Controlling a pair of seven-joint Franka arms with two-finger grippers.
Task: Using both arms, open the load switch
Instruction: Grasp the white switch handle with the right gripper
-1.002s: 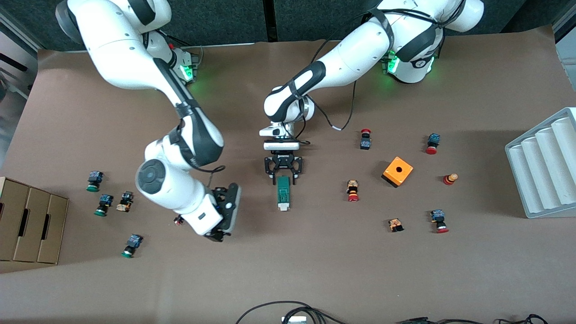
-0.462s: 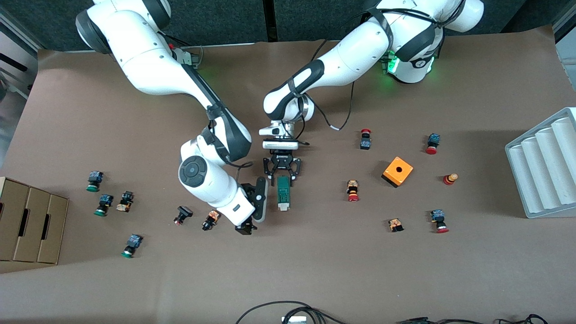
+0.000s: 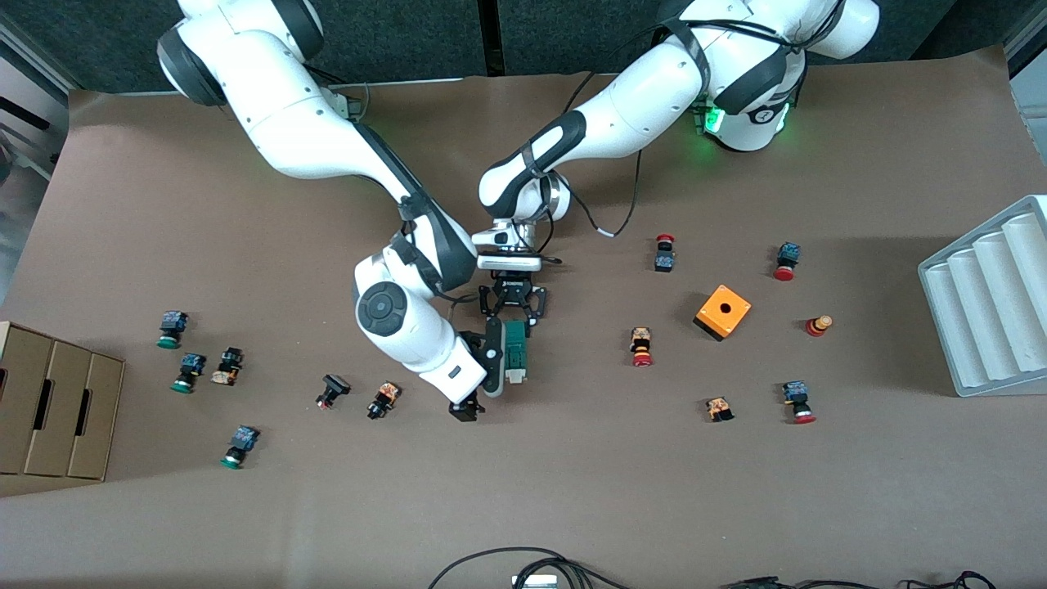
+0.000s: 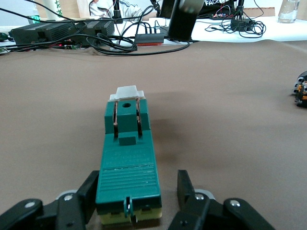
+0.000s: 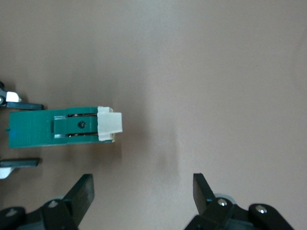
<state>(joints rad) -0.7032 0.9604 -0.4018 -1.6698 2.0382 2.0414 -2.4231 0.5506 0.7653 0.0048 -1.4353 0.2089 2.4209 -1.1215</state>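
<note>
The load switch (image 3: 515,348) lies flat mid-table, a narrow dark-green block whose white sliding piece (image 3: 514,376) is at the end nearer the front camera. My left gripper (image 3: 513,315) straddles its other end, open. In the left wrist view the load switch (image 4: 128,167) has one finger against it, and a thin gap separates it from the other finger (image 4: 184,184). My right gripper (image 3: 478,383) hangs open just beside the white end, toward the right arm's end of the table. Bare table shows between its spread fingers (image 5: 204,189), with the load switch (image 5: 57,128) off to one side.
An orange cube box (image 3: 722,311) and several small red push buttons lie toward the left arm's end. Green and dark buttons (image 3: 384,399) lie toward the right arm's end. A grey ribbed tray (image 3: 990,303) and a cardboard box (image 3: 57,409) stand at the table's ends.
My right arm has swung in from the right arm's end until its gripper is beside the switch. My left gripper's jaws have narrowed around the switch, which has not moved.
</note>
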